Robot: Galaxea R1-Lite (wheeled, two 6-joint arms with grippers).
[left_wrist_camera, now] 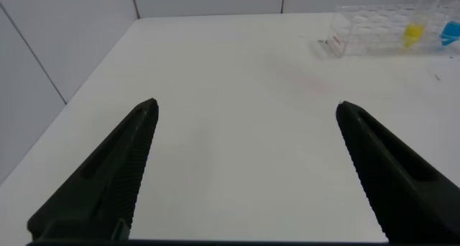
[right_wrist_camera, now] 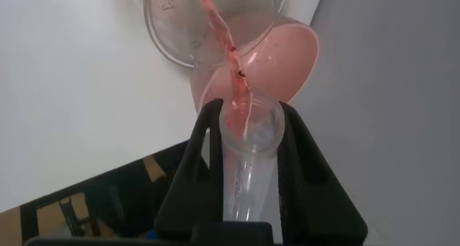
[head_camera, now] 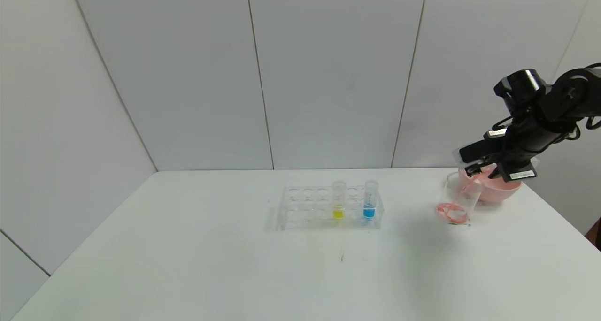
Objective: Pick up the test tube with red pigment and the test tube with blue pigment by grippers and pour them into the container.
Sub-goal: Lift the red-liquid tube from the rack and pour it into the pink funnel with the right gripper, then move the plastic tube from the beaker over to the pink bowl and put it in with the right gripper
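My right gripper is shut on the test tube with red pigment and holds it tipped, mouth down, over the clear beaker at the table's right. In the right wrist view the fingers clamp the tube, and a thin red stream runs from its mouth into the beaker. Red liquid lies in the beaker's bottom. The test tube with blue pigment stands in the clear rack. My left gripper is open and empty above bare table, out of the head view.
A tube with yellow liquid stands in the rack beside the blue one. A pink bowl sits right behind the beaker near the table's right edge. The rack shows far off in the left wrist view.
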